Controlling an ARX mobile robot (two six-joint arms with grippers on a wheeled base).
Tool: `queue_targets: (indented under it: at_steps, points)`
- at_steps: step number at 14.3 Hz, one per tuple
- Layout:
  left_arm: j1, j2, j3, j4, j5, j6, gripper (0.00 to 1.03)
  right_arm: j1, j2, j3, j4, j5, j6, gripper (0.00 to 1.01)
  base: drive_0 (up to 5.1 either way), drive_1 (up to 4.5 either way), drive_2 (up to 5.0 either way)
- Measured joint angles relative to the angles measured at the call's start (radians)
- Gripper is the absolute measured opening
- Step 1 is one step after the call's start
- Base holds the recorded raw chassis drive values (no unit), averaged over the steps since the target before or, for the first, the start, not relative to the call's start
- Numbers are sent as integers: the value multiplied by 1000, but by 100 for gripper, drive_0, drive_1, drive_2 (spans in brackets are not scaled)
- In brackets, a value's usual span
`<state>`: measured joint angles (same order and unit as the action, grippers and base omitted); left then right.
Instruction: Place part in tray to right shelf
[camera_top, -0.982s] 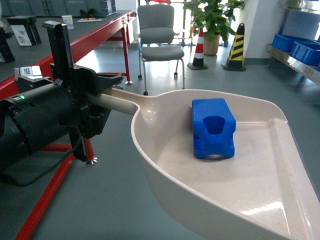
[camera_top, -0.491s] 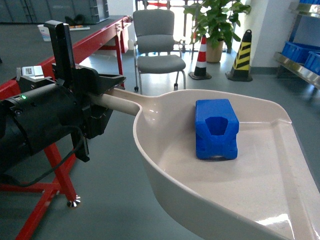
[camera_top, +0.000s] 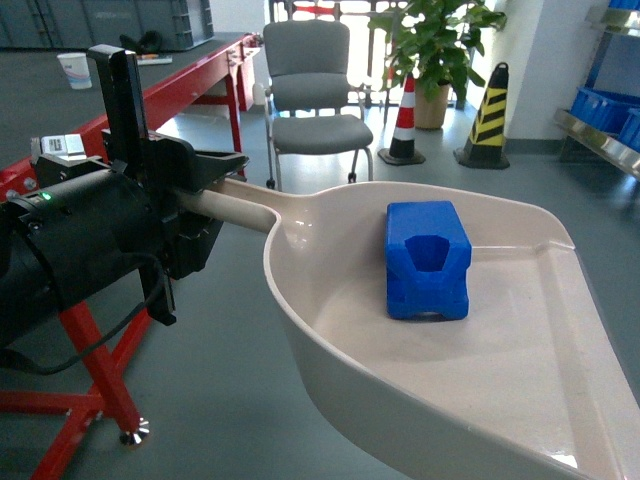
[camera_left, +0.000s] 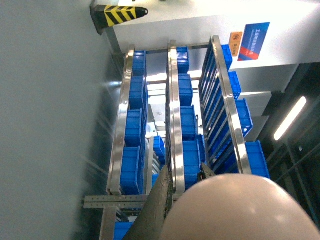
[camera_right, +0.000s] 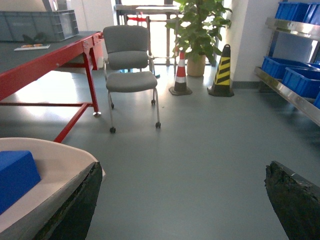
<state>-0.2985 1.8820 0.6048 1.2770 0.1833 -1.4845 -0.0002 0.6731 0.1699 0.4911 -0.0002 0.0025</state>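
The bright-blue part (camera_top: 428, 260) lies in the back half of the cream tray (camera_top: 330, 330), cut-out face toward me. My left gripper (camera_top: 213, 182) is shut on the tray's round handle (camera_top: 235, 208) and holds the tray level above the floor. In the left wrist view the handle (camera_left: 245, 210) fills the bottom, beside a dark finger (camera_left: 159, 207). The steel shelf (camera_left: 172, 110) with blue crates stands beyond. My right gripper (camera_right: 182, 200) is open and empty beside the tray's rim (camera_right: 55, 172), with the part (camera_right: 15, 179) to its left. The shelf (camera_right: 295, 97) runs along the right.
A red-framed workbench (camera_top: 180, 85) stands on the left. A grey office chair (camera_top: 310, 100), a potted plant (camera_top: 430, 40) and two striped traffic cones (camera_top: 405, 115) stand ahead. Blue crates (camera_top: 600, 105) sit on the shelf rail at the far right.
The background has shifted: the red bench leg slid left and nearer, the shelf moved toward the right edge. Tray, part and left gripper keep their positions relative to each other.
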Motion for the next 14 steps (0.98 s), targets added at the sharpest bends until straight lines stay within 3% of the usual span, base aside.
queue_targets:
  at_steps: [14]
  points:
    - [1, -1, 2, 3, -4, 0, 12, 0, -1, 0, 3, 0, 0, 98, 1, 426, -424]
